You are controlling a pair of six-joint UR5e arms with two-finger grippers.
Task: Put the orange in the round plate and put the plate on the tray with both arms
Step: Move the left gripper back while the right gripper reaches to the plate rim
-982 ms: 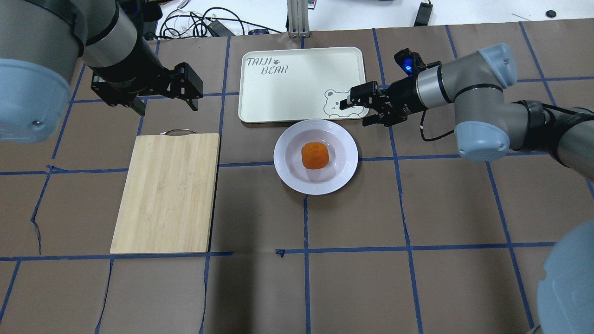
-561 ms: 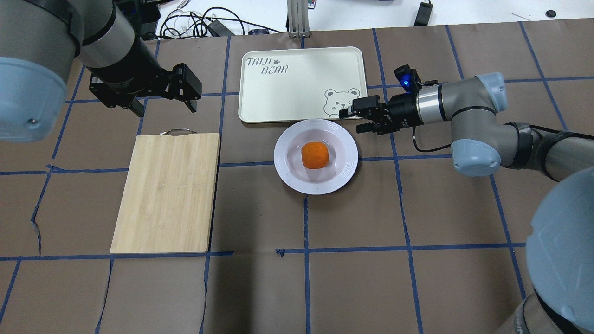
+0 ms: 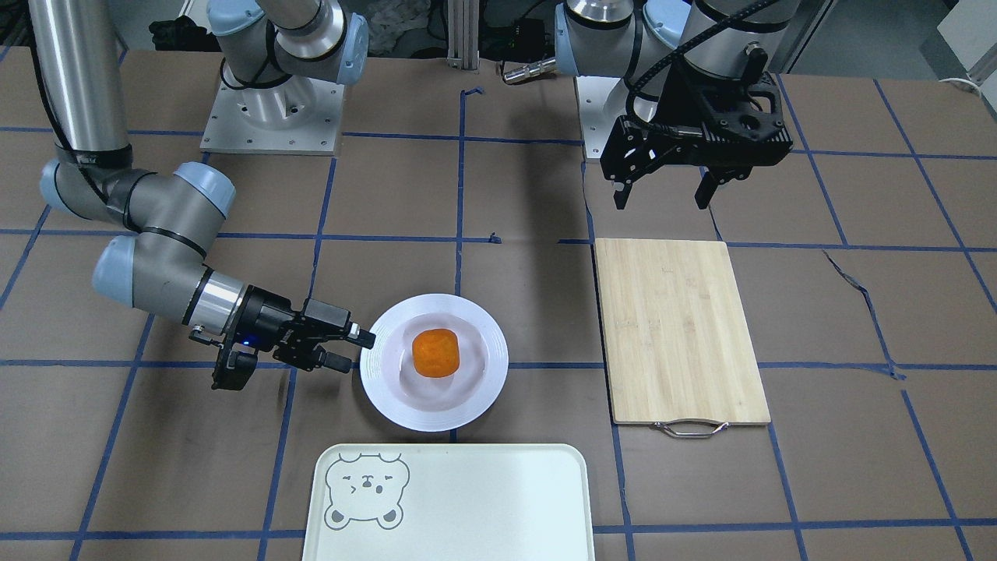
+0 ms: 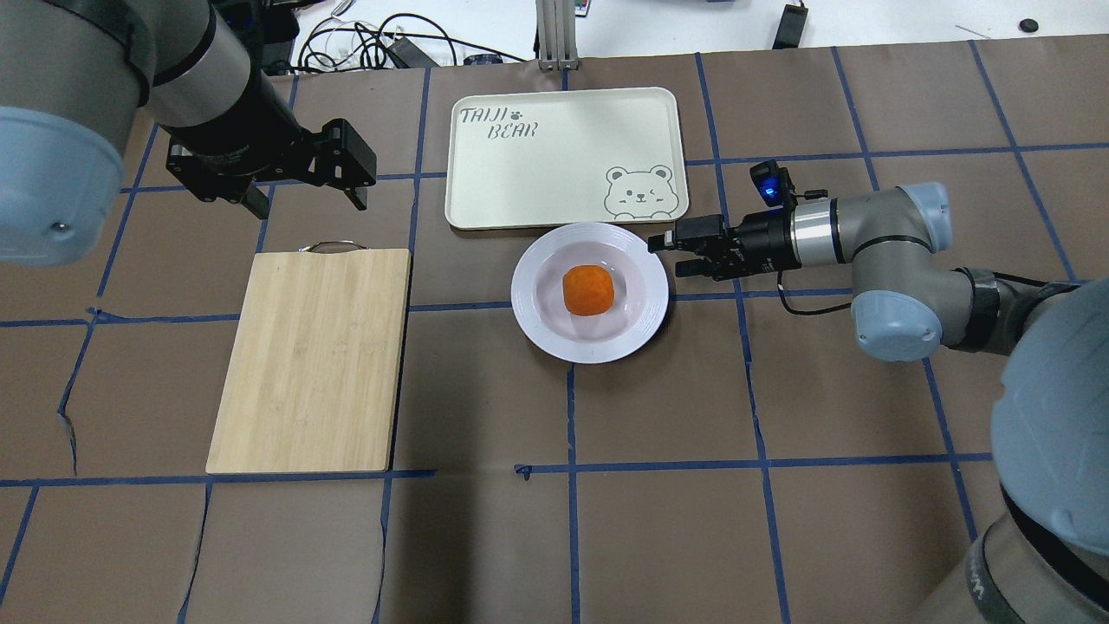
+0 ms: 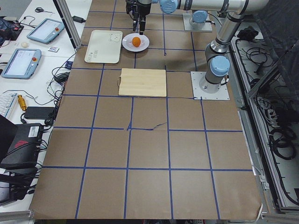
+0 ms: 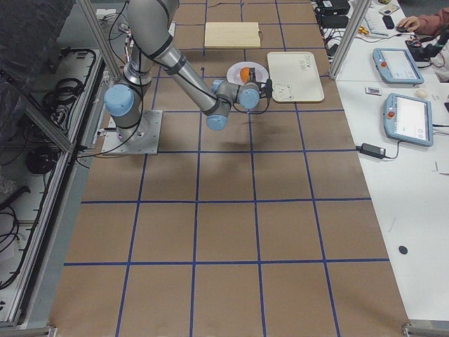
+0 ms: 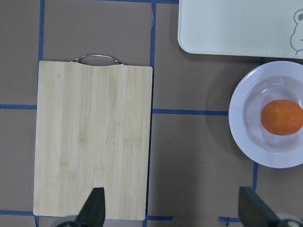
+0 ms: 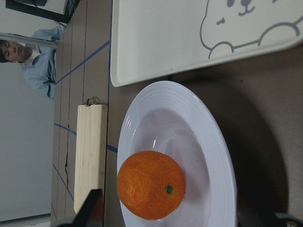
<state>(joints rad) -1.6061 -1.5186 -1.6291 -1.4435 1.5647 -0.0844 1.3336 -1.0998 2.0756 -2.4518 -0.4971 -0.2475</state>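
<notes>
The orange (image 4: 589,290) lies in the sunken centre of the round plate (image 4: 537,321), which rests on the table just in front of the tray (image 4: 554,165). My right gripper (image 4: 665,257) is open and low, level with the plate's right rim, its fingertips just short of it. The right wrist view shows the orange (image 8: 151,185) and plate (image 8: 208,142) close up. My left gripper (image 4: 309,201) hangs open and holding nothing above the table, behind the cutting board. In the front-facing view the right gripper (image 3: 356,351) sits beside the plate (image 3: 389,397).
A bamboo cutting board (image 4: 312,360) with a metal handle lies to the left of the plate. Cables (image 4: 372,43) lie beyond the table's far edge. A person (image 8: 33,61) sits in the background of the right wrist view.
My right gripper has moved from over the tray's bear corner back and down to the plate's right rim. The left arm has barely shifted.
</notes>
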